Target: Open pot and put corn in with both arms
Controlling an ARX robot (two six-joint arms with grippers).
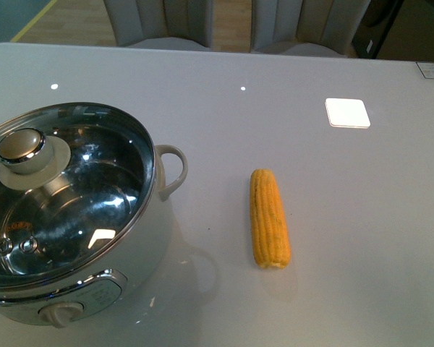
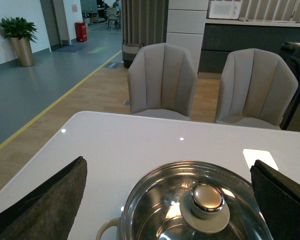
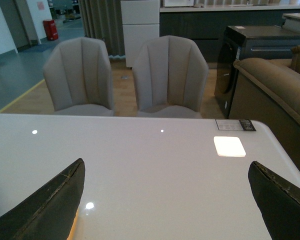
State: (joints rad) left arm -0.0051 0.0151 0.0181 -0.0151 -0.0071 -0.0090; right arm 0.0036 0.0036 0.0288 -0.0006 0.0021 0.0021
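Note:
The white pot (image 1: 156, 242) stands at the table's front left, covered by a glass lid (image 1: 94, 173) with a steel knob (image 1: 20, 147). The yellow corn (image 1: 269, 217) lies on the table to the pot's right, apart from it. Neither arm shows in the front view. In the left wrist view my left gripper (image 2: 168, 162) is open and empty, its fingers (image 2: 45, 205) spread wide above the pot's rim (image 2: 140, 187) and the lid knob (image 2: 206, 197). My right gripper (image 3: 167, 162) is open and empty above the table; a sliver of the corn (image 3: 74, 225) shows beside one finger.
The white table (image 1: 333, 181) has a bright light reflection (image 1: 347, 112) at the back right. Two grey chairs (image 2: 162, 80) stand behind its far edge. A brown sofa (image 3: 280, 95) and a dark cabinet stand off to the right.

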